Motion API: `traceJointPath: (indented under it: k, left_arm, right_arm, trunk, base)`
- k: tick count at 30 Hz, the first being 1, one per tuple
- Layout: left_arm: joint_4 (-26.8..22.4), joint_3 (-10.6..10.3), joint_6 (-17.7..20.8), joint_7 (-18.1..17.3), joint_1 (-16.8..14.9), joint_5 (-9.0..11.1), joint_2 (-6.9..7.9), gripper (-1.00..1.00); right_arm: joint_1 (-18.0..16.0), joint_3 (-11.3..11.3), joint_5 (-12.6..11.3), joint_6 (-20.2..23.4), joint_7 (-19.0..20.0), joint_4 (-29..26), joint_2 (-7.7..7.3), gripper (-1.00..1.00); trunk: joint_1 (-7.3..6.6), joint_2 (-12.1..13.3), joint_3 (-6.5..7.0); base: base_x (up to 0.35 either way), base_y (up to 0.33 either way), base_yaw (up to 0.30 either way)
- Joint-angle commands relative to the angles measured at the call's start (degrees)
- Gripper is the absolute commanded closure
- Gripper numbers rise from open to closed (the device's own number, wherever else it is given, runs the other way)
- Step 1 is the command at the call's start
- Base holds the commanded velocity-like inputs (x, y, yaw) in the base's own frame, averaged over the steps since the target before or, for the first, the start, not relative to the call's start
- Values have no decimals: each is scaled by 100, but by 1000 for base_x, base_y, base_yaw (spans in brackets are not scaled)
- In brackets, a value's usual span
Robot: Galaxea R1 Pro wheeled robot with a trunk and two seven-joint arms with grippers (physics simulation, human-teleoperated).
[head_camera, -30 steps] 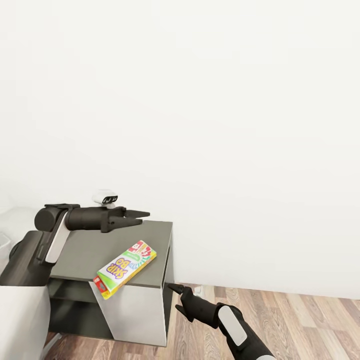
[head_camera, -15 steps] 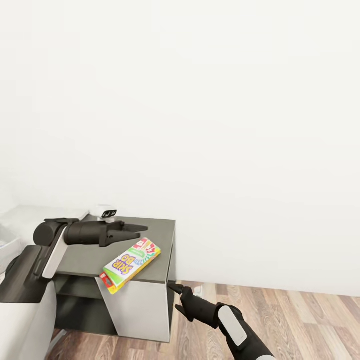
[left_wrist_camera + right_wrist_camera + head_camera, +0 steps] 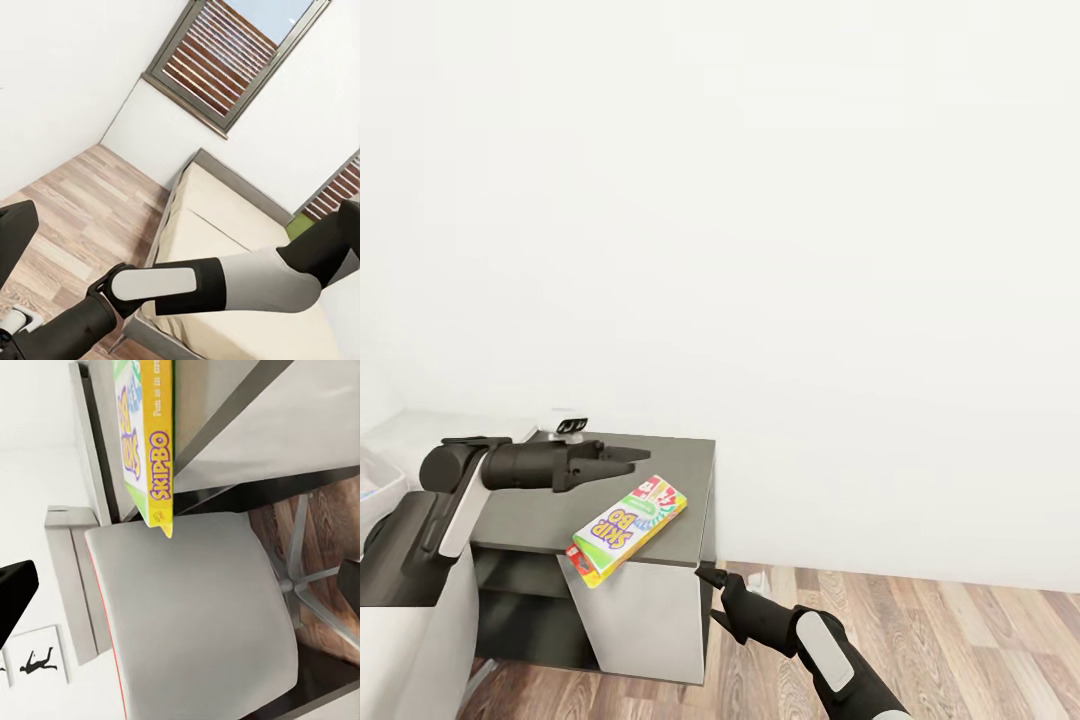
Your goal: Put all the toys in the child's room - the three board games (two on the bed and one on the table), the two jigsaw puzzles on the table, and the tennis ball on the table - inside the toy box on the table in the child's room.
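Observation:
A green, red and yellow Skip-Bo board game (image 3: 628, 530) lies flat on the dark grey section of the table (image 3: 520, 505), one corner hanging over the front edge. My left gripper (image 3: 640, 461) hovers open just above and behind it, empty. My right gripper (image 3: 706, 590) is open and empty, low beside the table's pale side panel. The right wrist view looks along the game's yellow edge (image 3: 159, 442) from below. The cream bed (image 3: 225, 225) lies under a window in the left wrist view. A pale bin corner (image 3: 378, 478), perhaps the toy box, peeks in at the far left.
A small white device (image 3: 570, 424) sits on my left arm's wrist. A grey chair seat (image 3: 187, 607) on a star base stands beside the table. Wood floor (image 3: 920, 640) is open to the right. My right forearm (image 3: 225, 281) crosses the left wrist view.
The camera has turned a little, so the table sits further right in the picture. My left gripper has sunk closer to the Skip-Bo box. The right arm holds its pose.

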Motion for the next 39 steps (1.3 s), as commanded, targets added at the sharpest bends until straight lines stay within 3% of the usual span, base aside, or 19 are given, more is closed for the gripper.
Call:
traceJointPath:
  k: [1,7,12,20,27,39]
  left_arm:
    - [0,-5,60,-15,-5,13,5,-100]
    - [-7,-5,60,-25,-4,14,-6,-100]
    - [-67,27,60,-27,-29,24,-50,-100]
    - [-120,44,60,-20,-76,214,-43,-100]
    - [-129,231,60,-27,-99,324,-22,-100]
    - [-140,275,60,-28,-101,385,-13,-100]
  right_arm:
    - [-3,1,-1,18,9,-1,0,-100]
    - [-3,23,3,19,9,-1,0,-100]
    - [-3,222,4,16,39,-32,0,-100]
    - [-3,303,7,-12,374,-52,0,-100]
    - [-3,307,12,-24,619,-54,0,-100]
    - [-3,307,13,-31,832,-54,0,-100]
  trunk:
    - [23,-45,-25]
    - [154,-286,-133]
    - [264,-486,-223]
    - [440,-807,-366]
    - [440,-807,-366]
    - [440,-807,-366]
  base:
    - [0,0,0]
    - [0,0,0]
    - [0,0,0]
    - [0,0,0]
    - [0,0,0]
    - [0,74,0]
